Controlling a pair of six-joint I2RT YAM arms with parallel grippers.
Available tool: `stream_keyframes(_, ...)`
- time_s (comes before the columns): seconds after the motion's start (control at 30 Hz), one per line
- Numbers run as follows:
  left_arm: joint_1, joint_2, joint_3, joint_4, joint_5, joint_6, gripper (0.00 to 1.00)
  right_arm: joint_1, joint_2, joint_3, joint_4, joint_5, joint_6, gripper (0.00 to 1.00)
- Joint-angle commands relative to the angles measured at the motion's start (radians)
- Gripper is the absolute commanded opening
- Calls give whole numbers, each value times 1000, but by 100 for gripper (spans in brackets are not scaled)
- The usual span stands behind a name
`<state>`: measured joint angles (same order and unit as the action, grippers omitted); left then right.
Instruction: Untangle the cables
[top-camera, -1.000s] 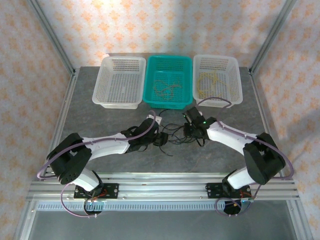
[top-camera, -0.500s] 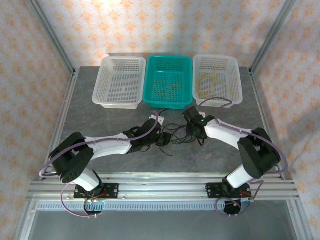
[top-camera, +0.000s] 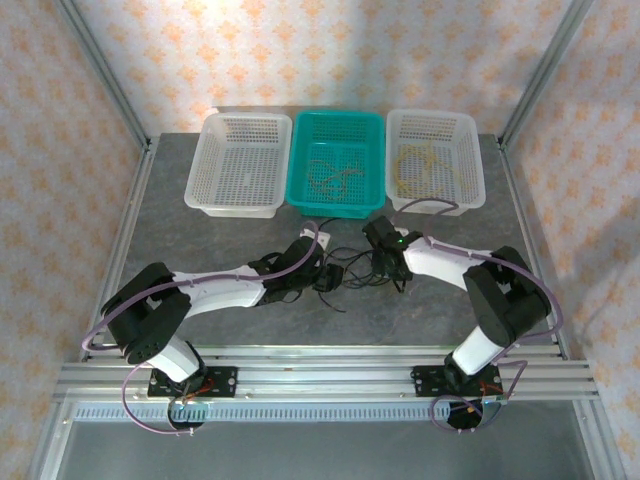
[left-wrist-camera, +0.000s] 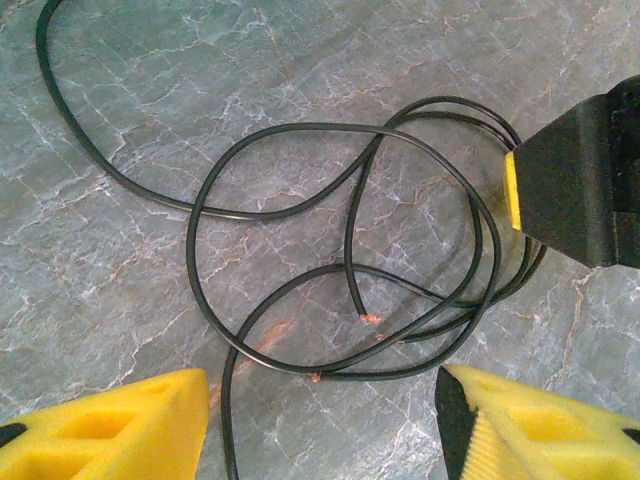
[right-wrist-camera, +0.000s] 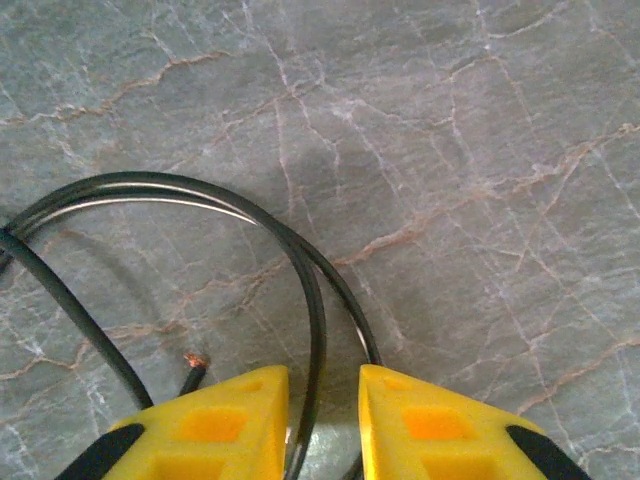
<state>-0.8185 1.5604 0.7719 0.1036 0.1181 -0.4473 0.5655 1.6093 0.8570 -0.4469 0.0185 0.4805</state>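
Observation:
The black cable (top-camera: 350, 272) lies in loose overlapping loops on the grey table between my two grippers, with bare copper ends showing. In the left wrist view its loops (left-wrist-camera: 300, 126) spread ahead of my left gripper (left-wrist-camera: 320, 400), which is open wide just above the table. My right gripper (right-wrist-camera: 323, 400) stands over the right side of the tangle, jaws narrow but still apart, with two black strands (right-wrist-camera: 315, 290) running between them. The orange-brown cable (top-camera: 330, 175) lies in the teal basket (top-camera: 300, 190). The yellow cable (top-camera: 420, 165) lies in the right white basket (top-camera: 475, 165).
A white basket (top-camera: 200, 180) stands at the back left beside the teal one. A tip of the right gripper's finger (left-wrist-camera: 580, 185) reaches into the left wrist view at the right edge, close to the loops. Aluminium frame posts stand at the table's sides.
My right gripper's jaws have narrowed around the black strands, and its arm has lowered it closer to the table. The left gripper has stayed open and nearly still.

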Motion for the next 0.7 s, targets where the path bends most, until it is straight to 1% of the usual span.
stream_keyframes(0.0, -6, 14, 35, 19, -15, 4, 63, -4, 15, 15, 25, -3, 22, 20)
stream_keyframes(0.13, -6, 13, 40, 19, -32, 1, 63, -4, -17, 10, 33, 15, 33, 16)
stream_keyframes(0.33, -6, -12, 33, 39, -95, -31, 63, -4, -109, 7, 11, 78, 31, 7)
stream_keyframes(0.47, -5, -19, 62, 18, -145, -19, 63, -4, -188, -22, 48, 109, 12, 0)
stream_keyframes(0.6, -4, -49, 108, -24, -227, -2, 63, -4, -294, -79, 113, 123, -4, 0)
stream_keyframes(0.67, 5, -76, 106, -4, -226, -2, 63, -4, -352, -104, 152, 124, -26, 0)
